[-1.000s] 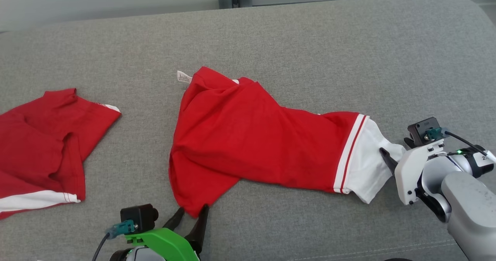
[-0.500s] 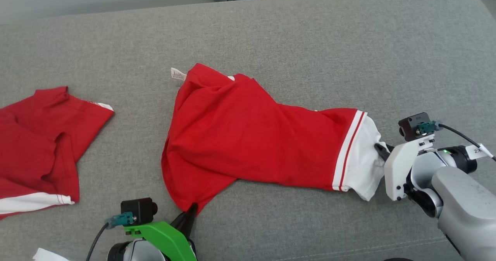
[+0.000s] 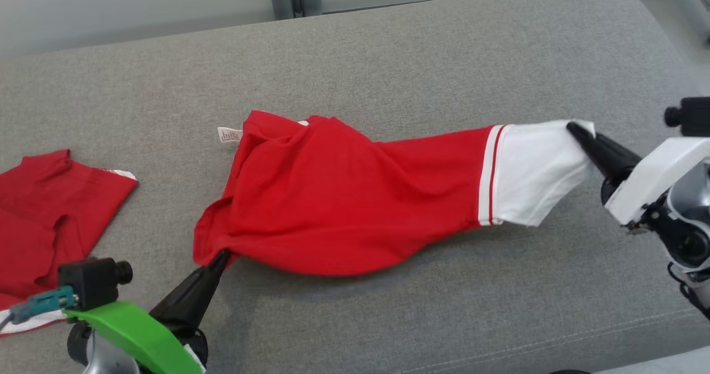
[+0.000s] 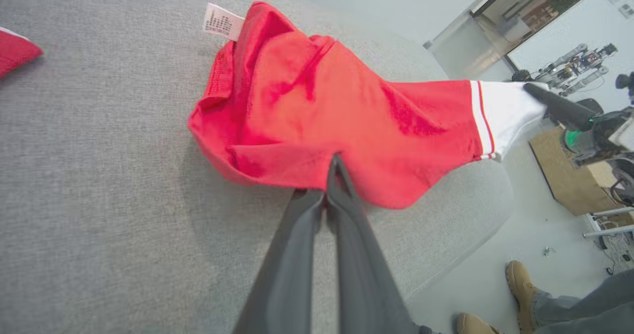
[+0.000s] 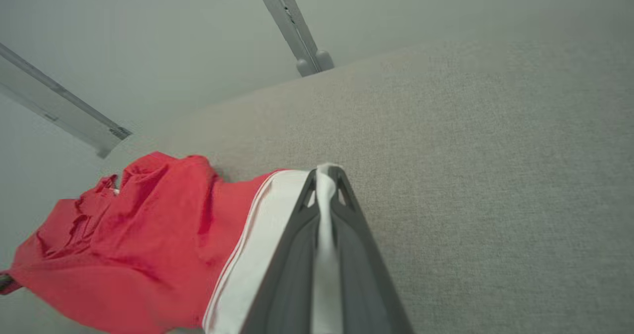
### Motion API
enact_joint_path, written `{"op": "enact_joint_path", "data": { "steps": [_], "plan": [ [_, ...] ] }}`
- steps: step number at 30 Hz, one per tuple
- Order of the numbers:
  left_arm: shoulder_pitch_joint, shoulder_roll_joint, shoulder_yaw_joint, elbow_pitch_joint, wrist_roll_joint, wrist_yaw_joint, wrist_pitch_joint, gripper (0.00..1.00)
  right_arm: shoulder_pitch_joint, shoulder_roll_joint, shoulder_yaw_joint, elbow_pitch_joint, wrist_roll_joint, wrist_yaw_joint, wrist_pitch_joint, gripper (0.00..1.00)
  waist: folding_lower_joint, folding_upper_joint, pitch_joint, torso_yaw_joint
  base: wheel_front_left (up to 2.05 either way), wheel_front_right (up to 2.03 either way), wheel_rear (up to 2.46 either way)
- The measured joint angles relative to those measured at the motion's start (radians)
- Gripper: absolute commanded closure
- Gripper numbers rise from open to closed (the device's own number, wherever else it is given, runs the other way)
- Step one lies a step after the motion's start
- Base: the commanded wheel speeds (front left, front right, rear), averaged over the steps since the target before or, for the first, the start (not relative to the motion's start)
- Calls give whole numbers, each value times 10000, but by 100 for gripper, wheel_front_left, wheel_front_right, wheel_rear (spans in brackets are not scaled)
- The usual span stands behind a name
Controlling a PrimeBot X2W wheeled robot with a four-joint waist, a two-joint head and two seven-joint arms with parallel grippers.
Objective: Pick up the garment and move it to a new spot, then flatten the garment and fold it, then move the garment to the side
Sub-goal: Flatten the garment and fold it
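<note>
So the garment [image 3: 344, 213] is strung out across the middle of the cushion [image 3: 388, 57], with the red body toward the left edge and the white band toward the right edge. The left gripper [image 3: 221, 256] is pinched tight on a red corner on the near side. The right gripper [image 3: 574, 130] is clamped on the tip of the white end, cloth squeezed between its fingers. The near side sags clear of the surface with a shadow under it, while the far bunched bit with the tag [image 3: 229, 135] looks to rest on the cushion. Another red shirt [image 3: 50, 207] lies at the left edge, well apart. Somebody's tan shoes [image 4: 520, 279] are on the floor.
</note>
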Motion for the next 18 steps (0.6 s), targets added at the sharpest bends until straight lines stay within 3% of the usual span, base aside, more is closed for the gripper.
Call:
{"op": "enact_joint_path", "data": {
  "steps": [5, 6, 8, 12, 15, 18],
  "plan": [
    [266, 790, 520, -2859, -1680, -12, 1229, 100, 527, -472, -1850, -2094, 1806, 0, -186, 100, 0, 0, 88, -160, 0, 0, 0],
    [-59, 1200, 817, -3685, -2395, 6, 1831, 100, 615, -612, -2581, -2675, 2263, 0, -190, 100, 0, 0, 225, -171, 0, 0, 0],
    [-872, 1593, 1218, -3963, -3108, 196, 2408, 100, 577, -556, -3103, -3081, 2548, 0, -63, 100, 0, 0, 407, -159, 0, 0, 0],
    [-3477, 2242, 1735, -3388, -4113, 846, 3446, 100, -645, 153, -4006, -2638, 2784, -2, 347, 100, 0, 0, 946, -99, 0, 0, 0],
    [-5933, 2378, 1588, -2151, -4276, 1317, 3864, 100, -2364, 949, -4552, -1312, 2100, -2, 748, 100, 0, 0, 1496, -16, 0, 0, 0],
    [-8330, 2211, 1126, -585, -3772, 1544, 3776, 100, -4576, 2127, -5018, 150, 798, -4, 953, 100, 0, 0, 2140, 110, 0, 0, 0]
  ]
}}
